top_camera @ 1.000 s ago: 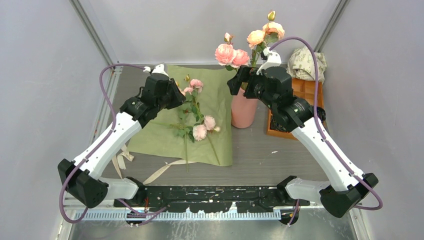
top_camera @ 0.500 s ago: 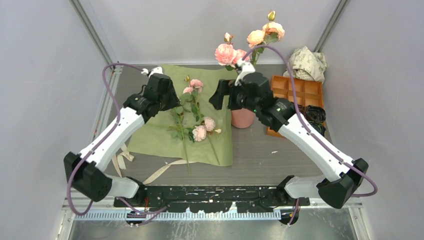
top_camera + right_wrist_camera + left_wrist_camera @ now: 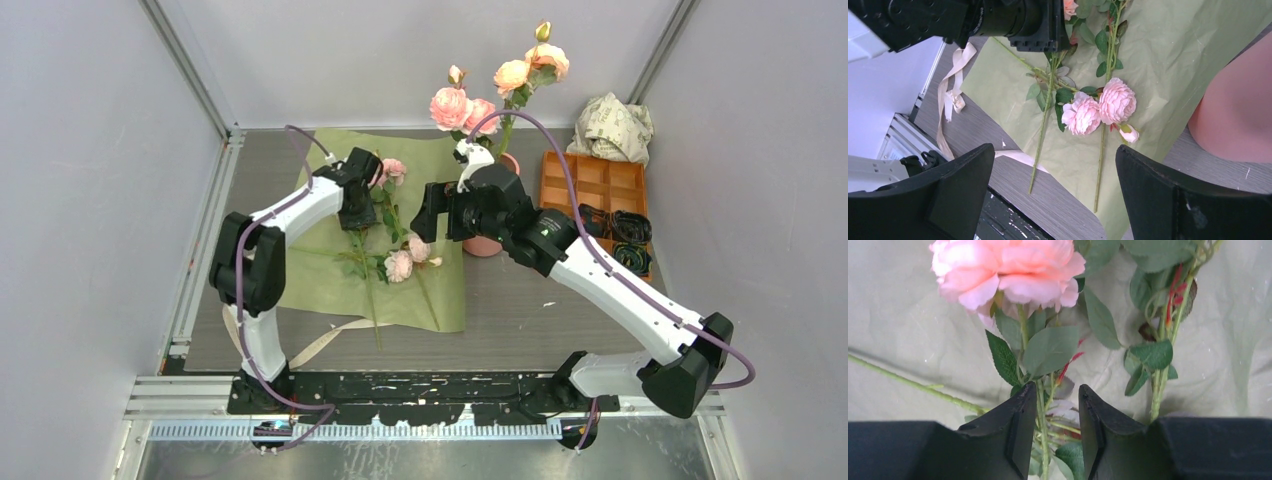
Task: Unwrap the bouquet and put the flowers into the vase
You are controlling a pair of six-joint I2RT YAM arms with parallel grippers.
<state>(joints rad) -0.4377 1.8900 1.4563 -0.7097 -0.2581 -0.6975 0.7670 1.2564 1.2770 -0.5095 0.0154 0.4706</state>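
Straddling a rose stem [image 3: 1040, 407], left end effector [image 3: 1056, 390], jaws apart

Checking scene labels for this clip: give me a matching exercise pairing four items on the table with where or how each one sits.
1. pink vase
2. green wrapping paper
3. beige ribbon
4. orange compartment tray

A. spread flat under loose roses
B. right of the vase, holding black items
C. upright, rose stems standing in it
D. lying at the paper's near left corner

Pairs: 1-C, 2-A, 3-D, 4-B
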